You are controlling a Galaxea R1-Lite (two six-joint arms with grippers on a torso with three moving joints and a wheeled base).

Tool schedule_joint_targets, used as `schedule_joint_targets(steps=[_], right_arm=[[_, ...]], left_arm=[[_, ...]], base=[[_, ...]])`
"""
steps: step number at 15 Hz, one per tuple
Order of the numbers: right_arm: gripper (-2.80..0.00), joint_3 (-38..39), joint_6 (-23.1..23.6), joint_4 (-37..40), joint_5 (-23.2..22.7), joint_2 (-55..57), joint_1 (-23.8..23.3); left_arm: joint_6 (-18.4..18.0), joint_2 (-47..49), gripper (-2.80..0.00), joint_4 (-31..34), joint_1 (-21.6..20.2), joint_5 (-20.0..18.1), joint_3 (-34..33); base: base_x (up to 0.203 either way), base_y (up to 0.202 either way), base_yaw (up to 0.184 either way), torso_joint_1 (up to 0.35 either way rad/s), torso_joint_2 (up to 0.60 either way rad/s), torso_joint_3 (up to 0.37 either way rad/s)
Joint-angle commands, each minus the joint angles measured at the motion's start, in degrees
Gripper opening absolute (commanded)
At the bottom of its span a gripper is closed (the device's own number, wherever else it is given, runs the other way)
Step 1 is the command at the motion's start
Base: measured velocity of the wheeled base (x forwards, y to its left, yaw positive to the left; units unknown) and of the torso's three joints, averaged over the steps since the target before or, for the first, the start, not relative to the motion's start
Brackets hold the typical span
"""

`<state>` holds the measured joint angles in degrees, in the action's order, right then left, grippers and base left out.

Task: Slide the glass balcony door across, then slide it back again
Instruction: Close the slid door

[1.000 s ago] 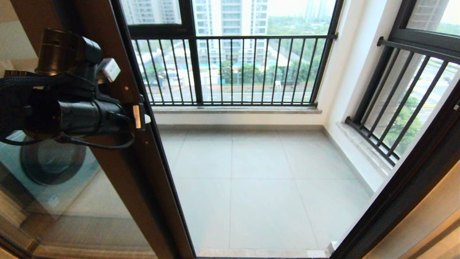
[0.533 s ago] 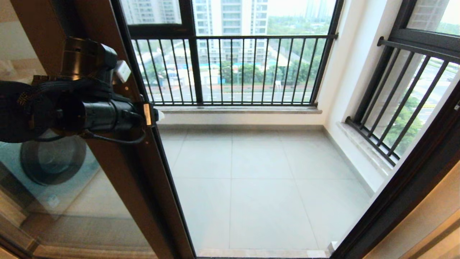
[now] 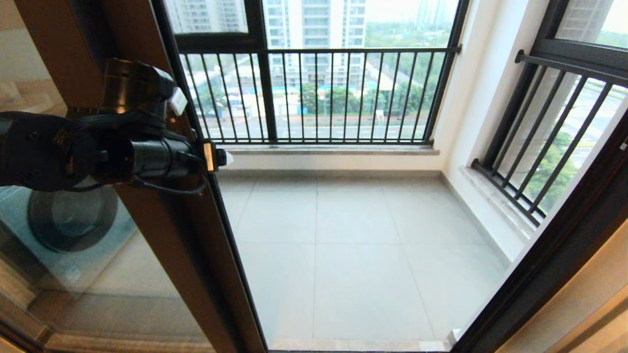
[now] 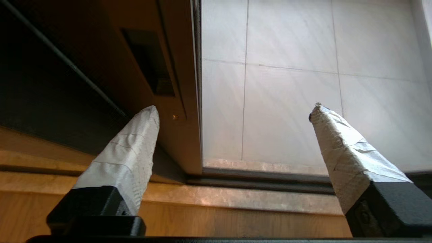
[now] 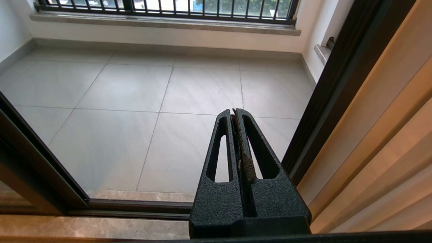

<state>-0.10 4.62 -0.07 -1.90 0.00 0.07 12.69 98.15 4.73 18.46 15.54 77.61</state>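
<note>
1. The door (image 3: 162,235) stands slid to the left of the opening, its brown stile edge bordering the open gap onto the balcony floor (image 3: 353,255).
2. The left pincer (image 4: 233,108) is at the stile's edge, spread wide: one taped finger (image 4: 128,148) lies in front of the stile near the handle slot (image 4: 148,60), the other out over the floor tiles.
3. The right pincer (image 5: 235,116) hangs low by the right jamb (image 5: 337,81), fingers pressed together, holding nothing.
4. A washing machine (image 3: 68,220) shows through the glass.
</note>
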Motion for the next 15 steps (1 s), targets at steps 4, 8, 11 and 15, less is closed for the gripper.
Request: schedule_joint_targets(steps=[4,8,11,15], right_arm=[[-2.8,0.01,0.04,-0.01,-0.03,0.09,0.01],[-2.8,0.01,0.04,-0.01,-0.03,0.09,0.01],[-2.8,0.01,0.04,-0.01,-0.03,0.09,0.01],[-2.8,0.01,0.04,-0.01,-0.03,0.09,0.01]], left_arm=[[-0.03,2.6,0.0,-1.3,0.0,0.1,0.67],[-0.03,3.84,0.0,-1.3,0.0,0.19,1.93],[-0.08,4.69,0.0,-1.39,-0.09,0.19,2.79],[-0.21,5.13,0.0,-1.44,-0.26,0.28,3.31]], base=[[0.0,0.0,0.0,0.0,0.0,0.0],[0.0,0.0,0.0,0.0,0.0,0.0],[0.0,0.0,0.0,0.0,0.0,0.0],[0.0,0.0,0.0,0.0,0.0,0.0]])
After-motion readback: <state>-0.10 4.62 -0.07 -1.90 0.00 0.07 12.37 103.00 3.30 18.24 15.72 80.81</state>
